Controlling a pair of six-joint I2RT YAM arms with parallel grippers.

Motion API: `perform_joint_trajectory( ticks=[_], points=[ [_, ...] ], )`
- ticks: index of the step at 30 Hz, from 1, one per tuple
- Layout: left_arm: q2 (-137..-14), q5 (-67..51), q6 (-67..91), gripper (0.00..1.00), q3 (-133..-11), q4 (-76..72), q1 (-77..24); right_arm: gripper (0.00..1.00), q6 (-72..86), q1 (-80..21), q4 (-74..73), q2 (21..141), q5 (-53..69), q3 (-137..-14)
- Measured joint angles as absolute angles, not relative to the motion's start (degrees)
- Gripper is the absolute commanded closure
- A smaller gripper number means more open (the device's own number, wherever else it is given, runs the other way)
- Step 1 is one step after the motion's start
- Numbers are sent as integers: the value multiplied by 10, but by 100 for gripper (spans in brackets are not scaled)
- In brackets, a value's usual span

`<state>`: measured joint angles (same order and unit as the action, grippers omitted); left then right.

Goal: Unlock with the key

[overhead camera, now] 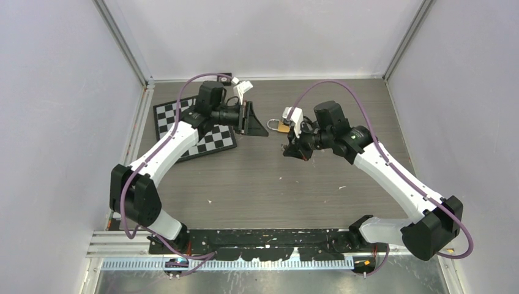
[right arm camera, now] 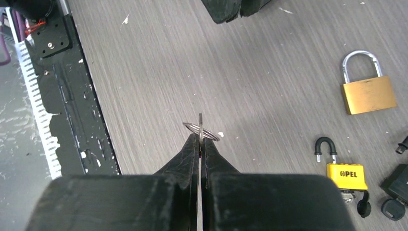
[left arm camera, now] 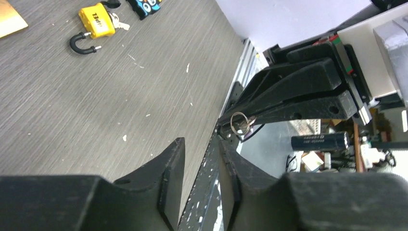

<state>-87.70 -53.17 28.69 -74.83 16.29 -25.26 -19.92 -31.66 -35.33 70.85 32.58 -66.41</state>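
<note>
Grey wood-grain table [overhead camera: 257, 177] fills a booth with pale walls, and a black-and-white checkerboard sheet [overhead camera: 202, 131] lies at its far left. The right gripper [right arm camera: 201, 140] has its jaws pressed together on a small silver key [right arm camera: 200, 121], which stands edge-on above the fingertips with its wire ring [right arm camera: 211, 135] poking out to either side. It holds the key in the air above bare tabletop, near the middle of the table.

A brass padlock with a silver shackle [right arm camera: 369, 94] lies flat on the table, shackle closed, well apart from the key. Closer to the right wrist lies a yellow padlock with a black shackle [right arm camera: 346, 175]. One end of its shackle is free, and more keys sit at its base.

The left gripper [left arm camera: 202, 142] has its jaws partly apart with nothing between them. It faces the right gripper across a short gap and touches neither padlock.
</note>
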Motion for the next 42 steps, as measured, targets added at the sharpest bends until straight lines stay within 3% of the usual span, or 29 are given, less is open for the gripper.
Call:
perform_joint_trajectory(
  ticks=[16,36,42],
  points=[
    [-874,-571,86,65,-797,236,-336,100,-184,-317,-373,706,365,-656],
    [-891,-549,33,71,-806,231,-365,100,-166,-317,-375,698,381,-652],
    [-903,-556,24,85,-806,231,-375,100,-166,-316,-383,703,383,-653]
  ],
)
